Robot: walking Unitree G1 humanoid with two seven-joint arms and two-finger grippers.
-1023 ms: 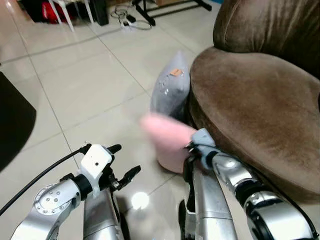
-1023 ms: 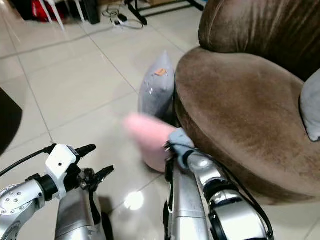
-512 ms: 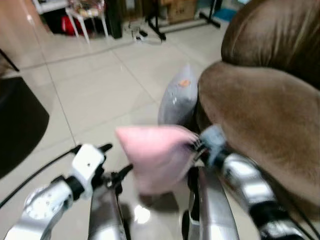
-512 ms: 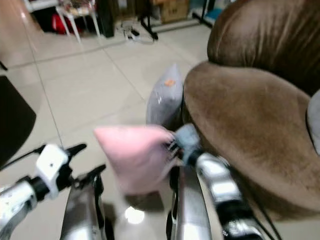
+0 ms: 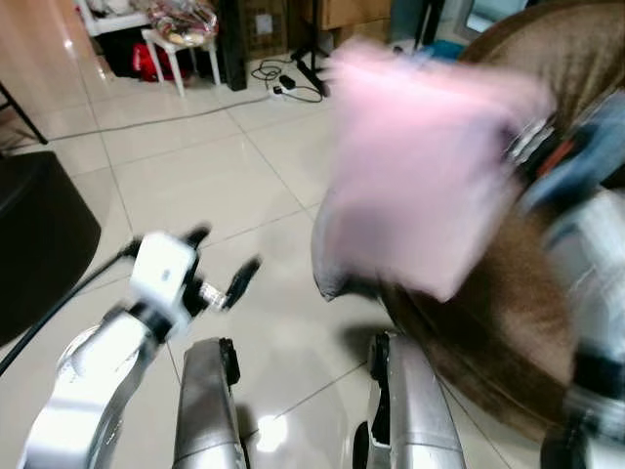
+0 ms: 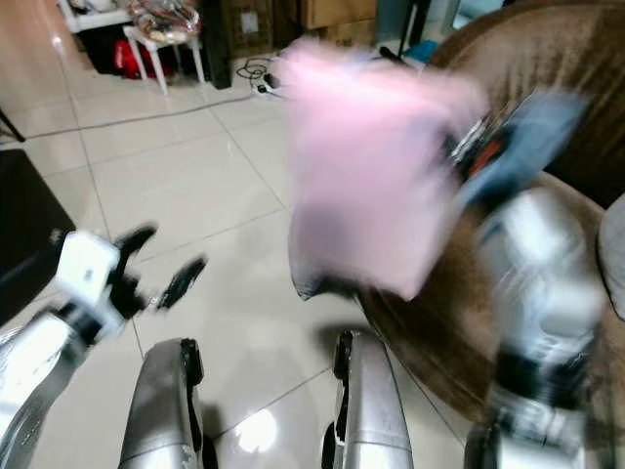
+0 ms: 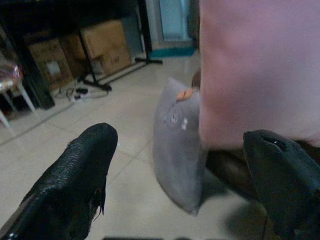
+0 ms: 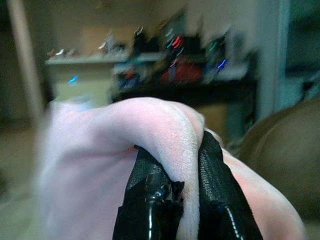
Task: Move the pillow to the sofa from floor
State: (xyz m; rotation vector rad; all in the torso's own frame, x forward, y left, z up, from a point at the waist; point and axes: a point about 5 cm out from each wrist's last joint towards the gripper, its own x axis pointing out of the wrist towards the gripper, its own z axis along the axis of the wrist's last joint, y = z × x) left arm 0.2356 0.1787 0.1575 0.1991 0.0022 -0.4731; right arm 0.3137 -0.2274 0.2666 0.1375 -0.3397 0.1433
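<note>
A pink pillow (image 5: 420, 166) hangs in the air, blurred, above the front edge of the brown sofa (image 5: 508, 322). My right gripper (image 8: 185, 175) is shut on a fold of the pink pillow (image 8: 100, 165), pinched between its two black fingers (image 8: 150, 195). My left gripper (image 5: 220, 266) is open and holds nothing, low over the tiled floor to the left of the pillow. Through its fingers (image 7: 75, 185) the left wrist view takes in the pink pillow (image 7: 255, 70) and a grey pillow (image 7: 177, 145).
A grey pillow (image 5: 332, 254) leans upright on the floor against the sofa's front. A dark object (image 5: 39, 244) lies on the floor at far left. Stools, cables and a stand (image 5: 293, 68) crowd the back. Another grey cushion (image 6: 613, 254) sits on the sofa at right.
My right arm has swung the pink pillow up from near the floor to high over the sofa's front. The left gripper stays open and low. The camera has tilted upward.
</note>
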